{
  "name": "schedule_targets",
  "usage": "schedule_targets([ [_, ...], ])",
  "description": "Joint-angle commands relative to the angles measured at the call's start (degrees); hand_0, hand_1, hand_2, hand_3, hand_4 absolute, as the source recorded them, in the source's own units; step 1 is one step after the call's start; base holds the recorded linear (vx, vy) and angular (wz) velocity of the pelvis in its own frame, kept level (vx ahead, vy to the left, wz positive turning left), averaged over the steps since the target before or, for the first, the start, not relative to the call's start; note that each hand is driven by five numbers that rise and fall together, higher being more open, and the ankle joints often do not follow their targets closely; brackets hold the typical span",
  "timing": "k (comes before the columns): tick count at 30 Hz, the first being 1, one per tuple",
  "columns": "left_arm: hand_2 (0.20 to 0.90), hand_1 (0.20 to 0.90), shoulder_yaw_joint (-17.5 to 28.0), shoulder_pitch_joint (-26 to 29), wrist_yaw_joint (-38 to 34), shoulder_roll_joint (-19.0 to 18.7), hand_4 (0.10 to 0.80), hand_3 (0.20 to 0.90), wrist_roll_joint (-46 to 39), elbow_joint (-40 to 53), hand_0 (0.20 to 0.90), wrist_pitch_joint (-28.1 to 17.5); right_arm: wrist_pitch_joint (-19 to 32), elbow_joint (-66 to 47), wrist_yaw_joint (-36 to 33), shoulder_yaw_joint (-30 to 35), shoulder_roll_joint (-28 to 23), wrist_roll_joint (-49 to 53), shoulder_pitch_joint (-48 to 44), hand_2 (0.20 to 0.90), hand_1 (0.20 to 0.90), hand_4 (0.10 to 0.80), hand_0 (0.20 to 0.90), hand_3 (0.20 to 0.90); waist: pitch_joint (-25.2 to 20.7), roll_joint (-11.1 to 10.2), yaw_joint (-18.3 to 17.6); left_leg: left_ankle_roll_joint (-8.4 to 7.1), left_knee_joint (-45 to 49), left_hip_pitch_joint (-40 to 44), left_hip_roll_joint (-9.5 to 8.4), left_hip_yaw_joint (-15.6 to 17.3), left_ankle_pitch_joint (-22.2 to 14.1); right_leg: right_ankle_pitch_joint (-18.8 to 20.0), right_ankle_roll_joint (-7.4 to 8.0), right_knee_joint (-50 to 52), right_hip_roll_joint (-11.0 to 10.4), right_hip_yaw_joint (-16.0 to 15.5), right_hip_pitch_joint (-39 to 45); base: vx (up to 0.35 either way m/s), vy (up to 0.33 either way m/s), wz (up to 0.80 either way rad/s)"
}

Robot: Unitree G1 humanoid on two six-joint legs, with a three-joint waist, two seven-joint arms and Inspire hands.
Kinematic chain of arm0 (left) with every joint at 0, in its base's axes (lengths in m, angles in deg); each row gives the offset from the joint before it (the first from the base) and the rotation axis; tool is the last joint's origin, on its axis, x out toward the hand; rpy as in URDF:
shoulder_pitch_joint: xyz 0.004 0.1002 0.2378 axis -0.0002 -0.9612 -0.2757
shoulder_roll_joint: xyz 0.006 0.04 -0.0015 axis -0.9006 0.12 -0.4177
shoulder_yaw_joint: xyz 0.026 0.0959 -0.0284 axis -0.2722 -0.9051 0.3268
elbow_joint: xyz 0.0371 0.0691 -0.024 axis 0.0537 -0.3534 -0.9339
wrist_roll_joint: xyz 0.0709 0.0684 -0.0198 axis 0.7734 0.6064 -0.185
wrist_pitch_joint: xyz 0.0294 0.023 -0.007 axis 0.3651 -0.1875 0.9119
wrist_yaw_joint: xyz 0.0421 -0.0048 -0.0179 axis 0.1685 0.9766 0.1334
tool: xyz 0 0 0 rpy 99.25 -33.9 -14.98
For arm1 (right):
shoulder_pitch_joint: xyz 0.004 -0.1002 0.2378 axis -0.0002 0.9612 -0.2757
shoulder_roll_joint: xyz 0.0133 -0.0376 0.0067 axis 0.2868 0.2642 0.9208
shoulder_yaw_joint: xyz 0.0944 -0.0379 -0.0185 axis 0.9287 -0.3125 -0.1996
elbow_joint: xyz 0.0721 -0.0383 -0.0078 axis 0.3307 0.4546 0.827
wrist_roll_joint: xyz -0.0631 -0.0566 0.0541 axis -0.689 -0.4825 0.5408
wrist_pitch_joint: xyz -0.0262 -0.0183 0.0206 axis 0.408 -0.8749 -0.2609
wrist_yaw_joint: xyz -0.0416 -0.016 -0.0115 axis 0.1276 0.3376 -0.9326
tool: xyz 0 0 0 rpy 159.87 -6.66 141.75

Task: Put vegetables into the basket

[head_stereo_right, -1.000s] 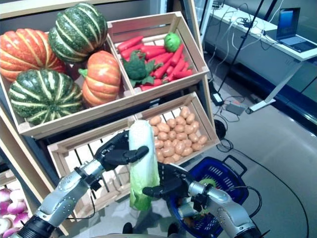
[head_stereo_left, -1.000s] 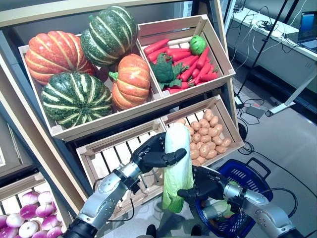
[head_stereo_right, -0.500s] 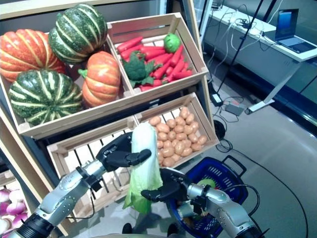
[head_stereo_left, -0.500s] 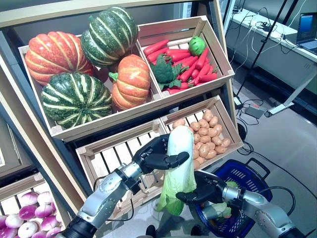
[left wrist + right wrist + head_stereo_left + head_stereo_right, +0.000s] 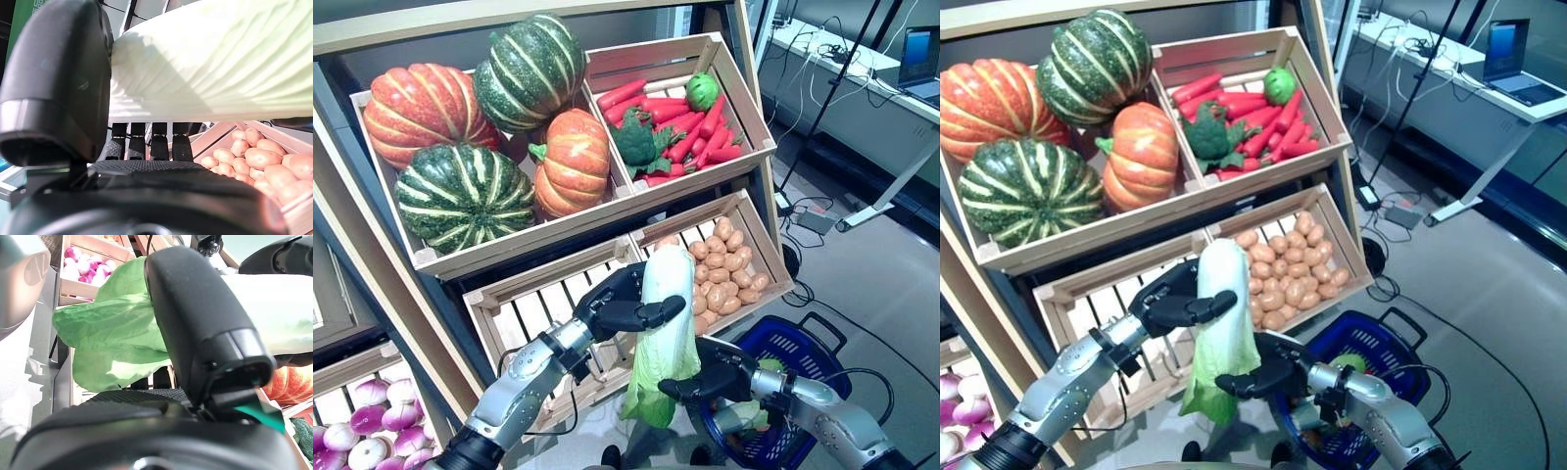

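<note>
A long pale green cabbage [image 5: 664, 333] hangs upright in front of the lower crates, white stalk end up and leafy end down. My left hand [image 5: 622, 304] is curled round its upper part, thumb across the front; its wrist view shows the white cabbage body [image 5: 210, 58] pressed between thumb and fingers [image 5: 146, 144]. My right hand [image 5: 720, 370] grips its lower leafy part [image 5: 112, 342] from the right. The blue basket [image 5: 808, 357] sits on the floor at lower right, below the right arm, with some green vegetable inside [image 5: 744, 416].
The wooden shelf holds a crate of pumpkins [image 5: 489, 147], a crate of red carrots and broccoli [image 5: 680, 117], a potato crate [image 5: 724, 264] and a slatted crate [image 5: 524, 313] behind the left hand. Purple onions [image 5: 362, 431] lie lower left. A desk with a laptop [image 5: 920, 59] stands at right.
The cabbage has tilted slightly, its leafy end swinging left and spreading. My right hand has closed on it. The left hand holds its place.
</note>
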Motion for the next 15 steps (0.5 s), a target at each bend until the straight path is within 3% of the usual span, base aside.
schedule_targets([
  [1,0.900,0.900,-2.08,6.07,5.66,3.48,0.800,0.900,-4.20,9.66,0.900,-5.10,3.45,-1.29,-2.15,0.68,0.48,1.92,-4.45,0.300,0.300,0.400,0.300,0.300,-3.93,-1.58,0.12,0.79,0.52,-0.21,-1.21,-2.09,-1.11,3.71,0.55,0.18,-2.01,1.20,0.55,0.000,0.000,0.00],
  [15,0.900,0.900,-2.03,6.07,5.16,3.66,0.800,0.900,-4.35,9.65,0.900,-5.29,3.89,-1.25,-4.10,1.04,1.13,2.08,-4.45,0.300,0.300,0.400,0.300,0.300,-4.18,-1.55,-0.01,0.92,0.48,0.01,-1.23,-1.96,-1.23,3.55,0.52,0.26,-2.02,1.30,0.67,0.000,0.000,0.00],
])
